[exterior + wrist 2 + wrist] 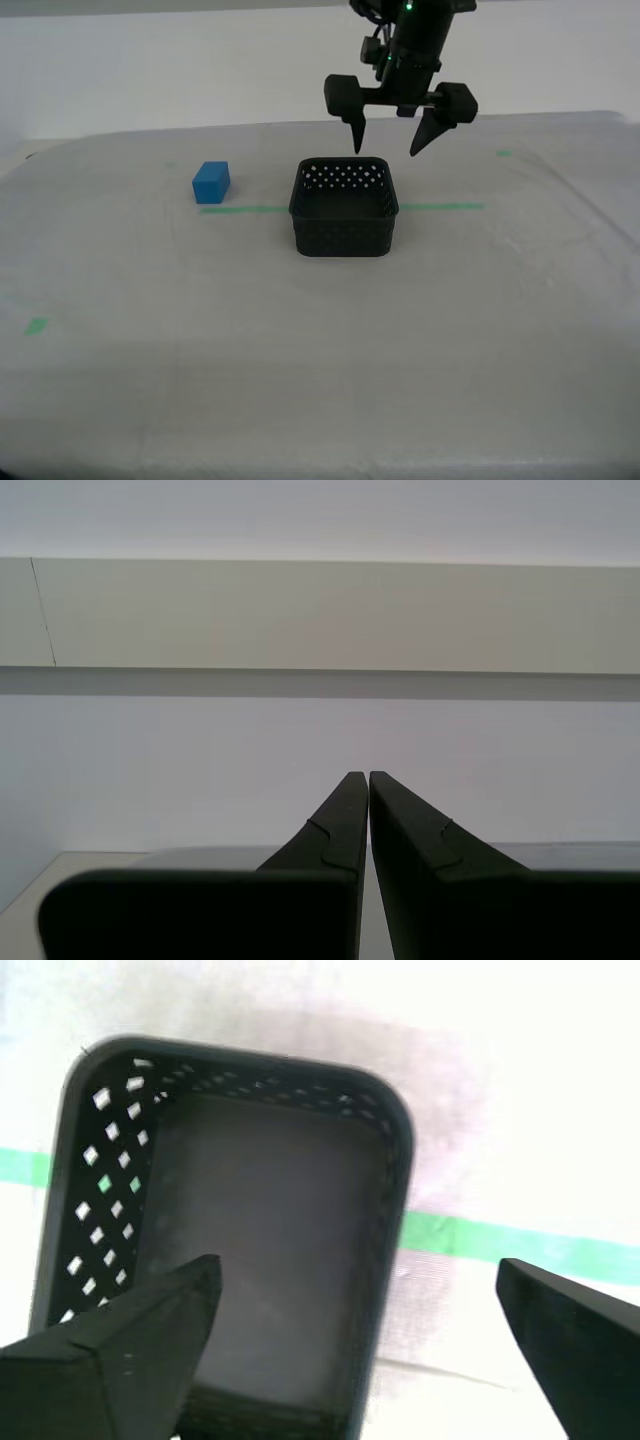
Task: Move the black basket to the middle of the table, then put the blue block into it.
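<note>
The black basket (343,210) stands upright on the table (320,340), straddling the green tape line, and it holds nothing. In the first wrist view the basket (250,1250) lies directly below the fingers. My first gripper (390,150) (355,1290) hangs open just above the basket's far rim, touching nothing. The blue block (211,182) rests on the cloth toward the exterior view's left of the basket, just behind the tape line. My second gripper (368,776) is shut with nothing in it, pointing at a pale wall; it does not show in the exterior view.
A green tape line (440,207) runs across the table under the basket. Small green marks sit at the exterior view's near left (36,326) and far right (504,153). A white wall stands behind the table.
</note>
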